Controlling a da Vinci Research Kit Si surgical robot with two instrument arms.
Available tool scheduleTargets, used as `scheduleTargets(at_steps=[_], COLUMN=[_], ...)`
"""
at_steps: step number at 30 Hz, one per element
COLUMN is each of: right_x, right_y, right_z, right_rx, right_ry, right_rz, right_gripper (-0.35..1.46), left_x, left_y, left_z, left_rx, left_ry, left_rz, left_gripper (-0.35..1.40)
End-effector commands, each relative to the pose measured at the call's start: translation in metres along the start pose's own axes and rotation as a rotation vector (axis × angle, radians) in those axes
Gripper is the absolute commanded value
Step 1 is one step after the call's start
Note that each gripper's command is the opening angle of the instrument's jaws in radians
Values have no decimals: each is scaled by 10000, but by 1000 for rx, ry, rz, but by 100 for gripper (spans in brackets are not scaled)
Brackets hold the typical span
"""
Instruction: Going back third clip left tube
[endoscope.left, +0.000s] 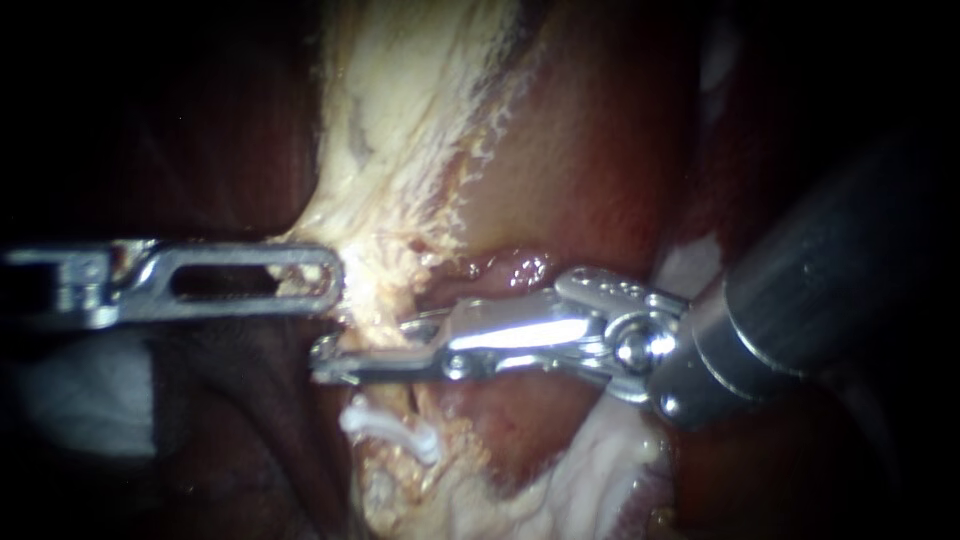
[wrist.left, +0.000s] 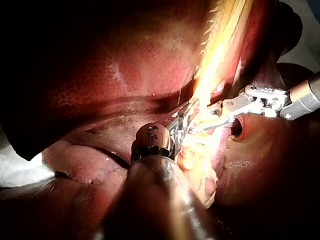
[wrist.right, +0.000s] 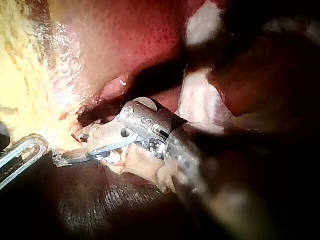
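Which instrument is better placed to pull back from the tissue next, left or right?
Right. My right instrument lies tip-first across the pale strand, just above what looks like a white clip, with its shaft running clear to the right. My left instrument sits against the strand's edge, probably steadying it.

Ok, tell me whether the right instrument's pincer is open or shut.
Open: the right instrument's pincer shows a gap between its two halves in the endoscope and left wrist views.
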Motion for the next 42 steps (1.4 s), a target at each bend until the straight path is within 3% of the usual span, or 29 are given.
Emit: scheduleTargets(at_steps=[1, 7, 9, 10, 15, 18, 27, 34, 42], right_x=[0, -2, -1, 0, 2, 2, -5, -17, 2], right_y=[0, 0, -2, -2, -2, 3, 16, 3, -19], right_z=[1, 7, 9, 10, 16, 15, -9, -67, -141], right_rx=[-1, 26, 36, 37, 42, 17, 20, 46, 13], right_ry=[-2, -12, -14, -13, 12, 34, 35, 28, 28], right_rz=[0, -24, -42, -66, -193, -263, -379, -457, -541], right_gripper=[-35, -29, 20, 35, 56, 59, 60, 59, 59], left_x=[0, 0, 0, 0, 0, 0, 0, 0, -1], left_y=[0, 1, 1, 1, 1, 1, 0, 2, 2], left_z=[0, -1, -1, -2, -2, -2, -5, -7, -6], left_rx=[0, -1, -1, -1, -1, -1, -1, -4, -4], left_ry=[0, -1, -1, -1, -1, -1, 0, -4, -4], left_rz=[0, 1, 0, 0, 1, 1, 0, 1, 1], left_gripper=[-35, -35, -35, -35, -35, -35, -35, -35, -35])
